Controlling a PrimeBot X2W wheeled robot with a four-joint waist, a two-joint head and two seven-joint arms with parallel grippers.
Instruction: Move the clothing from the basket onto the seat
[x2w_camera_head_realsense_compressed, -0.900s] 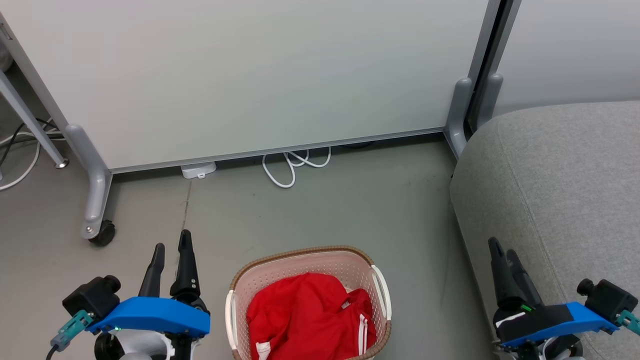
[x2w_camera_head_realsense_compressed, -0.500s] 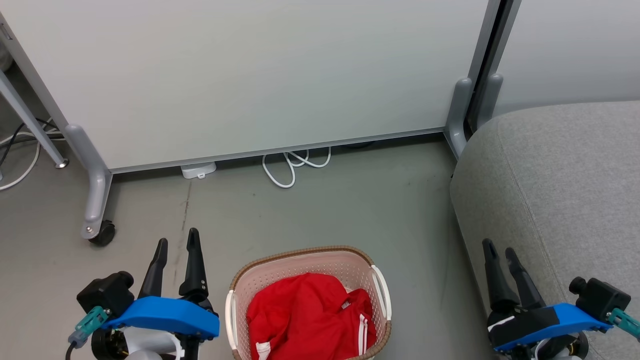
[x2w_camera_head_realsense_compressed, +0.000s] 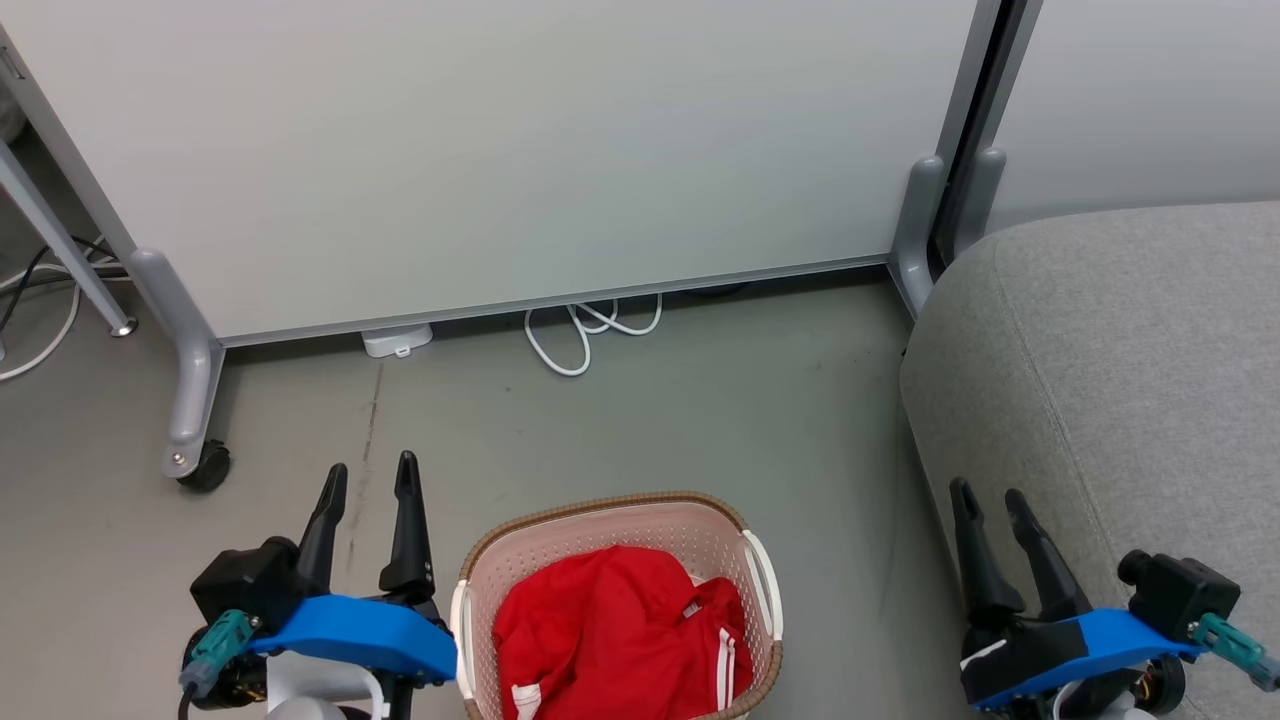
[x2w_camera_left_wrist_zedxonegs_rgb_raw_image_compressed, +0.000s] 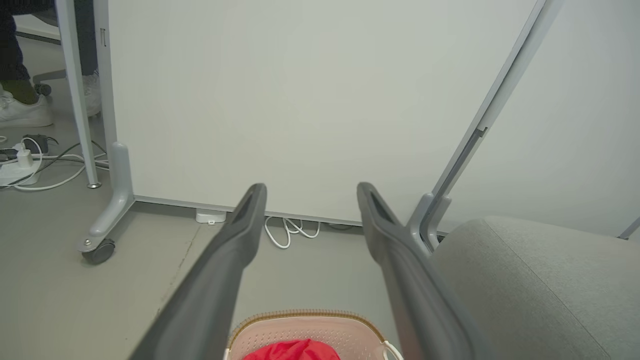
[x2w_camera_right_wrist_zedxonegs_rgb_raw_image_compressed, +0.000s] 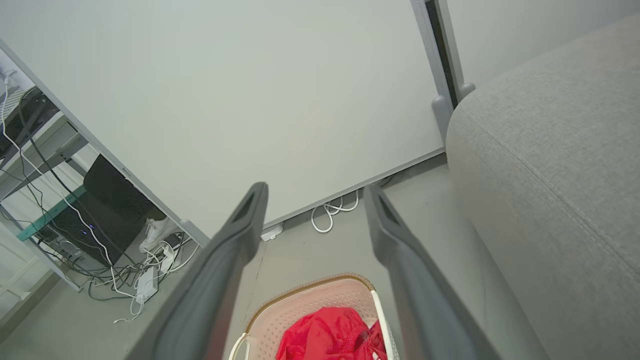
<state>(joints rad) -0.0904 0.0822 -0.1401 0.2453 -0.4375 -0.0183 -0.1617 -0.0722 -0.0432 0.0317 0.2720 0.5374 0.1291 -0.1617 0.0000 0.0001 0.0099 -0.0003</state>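
Crumpled soft red sportswear (x2w_camera_head_realsense_compressed: 610, 630) with white stripes sits in the cream perforated plastic basket (x2w_camera_head_realsense_compressed: 600, 503) with a brown woven-look rim, on the floor between the arms. The grey upholstered seat cushion (x2w_camera_head_realsense_compressed: 1130, 380) is to the right. Both left gripper (x2w_camera_head_realsense_compressed: 372, 463) and right gripper (x2w_camera_head_realsense_compressed: 986, 490) are spread wide, holding nothing. Suggest descending straight in and pinching a thick fold; thin fabric slips.

The clothing (x2w_camera_head_realsense_compressed: 610, 630) is bright red with thin white stripes. The basket (x2w_camera_head_realsense_compressed: 600, 530) is cream and perforated, with a brown woven-look rim and white handles. The seat (x2w_camera_head_realsense_compressed: 1130, 350) at right is grey. The left gripper (x2w_camera_head_realsense_compressed: 371, 465) and right gripper (x2w_camera_head_realsense_compressed: 988, 490) show black fingers and blue housings.
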